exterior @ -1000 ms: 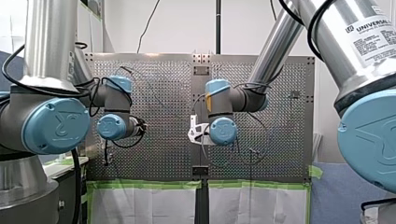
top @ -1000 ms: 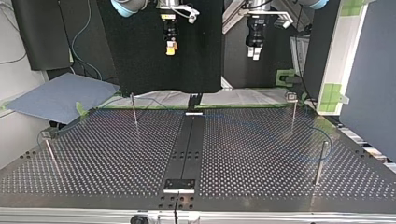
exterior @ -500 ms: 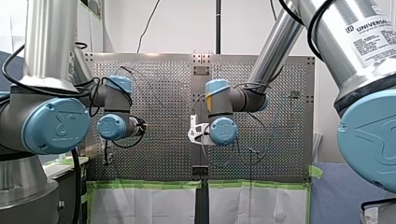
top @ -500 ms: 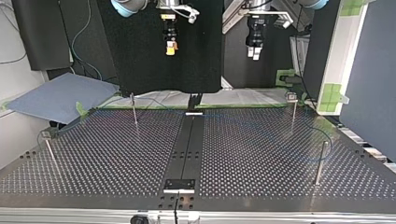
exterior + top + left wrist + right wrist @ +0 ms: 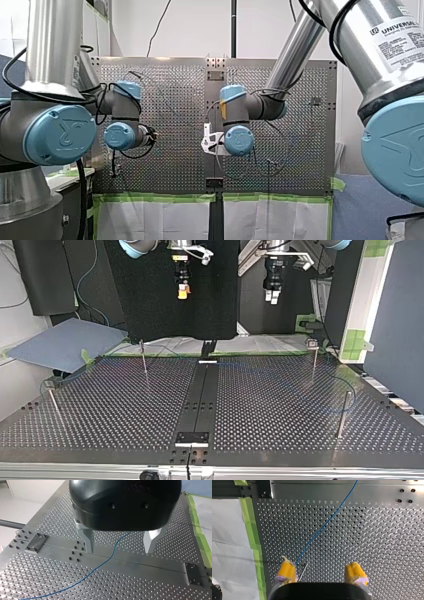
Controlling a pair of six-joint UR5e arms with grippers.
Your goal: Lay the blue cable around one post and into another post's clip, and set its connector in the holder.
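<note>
The thin blue cable [image 5: 105, 561] lies slack on the perforated table and passes under my left gripper [image 5: 120, 545], whose metal fingers [image 5: 88, 540] stand open high above it. In the right wrist view the cable [image 5: 324, 525] runs up to a thin post [image 5: 303, 570] beside one yellow pad [image 5: 287, 571]; my right gripper [image 5: 321, 574] is open and holds nothing. In the top view both grippers hang well above the table, the right [image 5: 183, 290] at the left, the left [image 5: 272, 295] at the right. The cable [image 5: 354, 392] curves near a post [image 5: 344, 412]. I cannot make out its connector.
More thin posts stand on the table [image 5: 115, 405]: one at the far left [image 5: 143, 357], one at the far right [image 5: 314, 357], one near the left edge [image 5: 52, 400]. A dark centre rail [image 5: 200, 400] splits the table. Green tape [image 5: 253, 542] and white sheeting [image 5: 227, 542] border it.
</note>
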